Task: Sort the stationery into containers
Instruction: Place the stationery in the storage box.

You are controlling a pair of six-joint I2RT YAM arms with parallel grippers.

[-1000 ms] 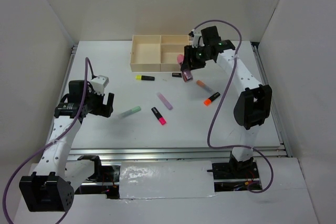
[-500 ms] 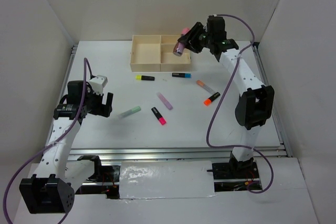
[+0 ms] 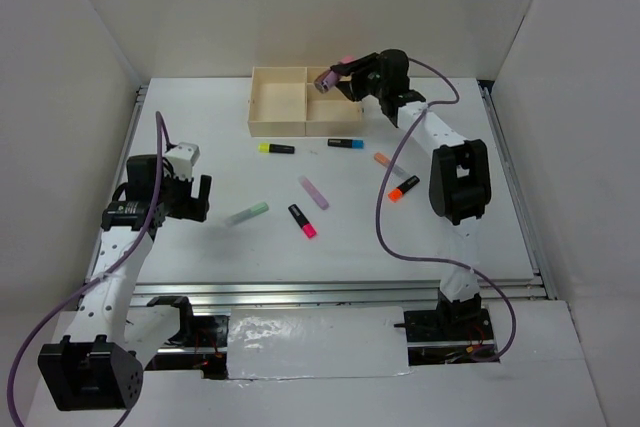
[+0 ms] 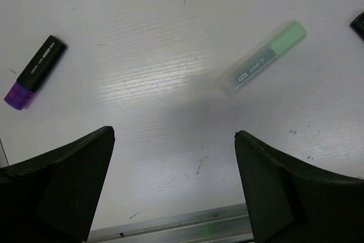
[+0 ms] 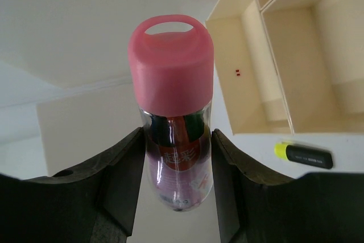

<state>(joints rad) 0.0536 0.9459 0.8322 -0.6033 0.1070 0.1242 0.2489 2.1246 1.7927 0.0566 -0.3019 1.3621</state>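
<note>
My right gripper (image 5: 176, 135) is shut on a stubby pink-capped highlighter (image 5: 170, 66) with a clear body. It holds it in the air over the beige tray (image 3: 280, 97), at the tray's right compartments, where the highlighter (image 3: 327, 78) sticks out to the left of the right gripper (image 3: 345, 75). The tray's compartments (image 5: 227, 78) look bare in the right wrist view. My left gripper (image 4: 173, 135) hangs open above the table with nothing between its fingers. A mint marker (image 4: 264, 58) lies ahead of it and a black-and-purple one (image 4: 34, 72) to its left.
Loose markers lie on the table: yellow-black (image 3: 276, 148), blue-black (image 3: 345, 143), pastel orange (image 3: 389, 162), orange-black (image 3: 404, 187), pastel pink (image 3: 313, 192), black-pink (image 3: 302, 220) and mint (image 3: 246, 213). White walls stand on three sides. A metal rail runs along the near edge.
The right arm has lifted the pink-capped highlighter from just below the tray and swung it up and left over the tray. The left arm has barely shifted.
</note>
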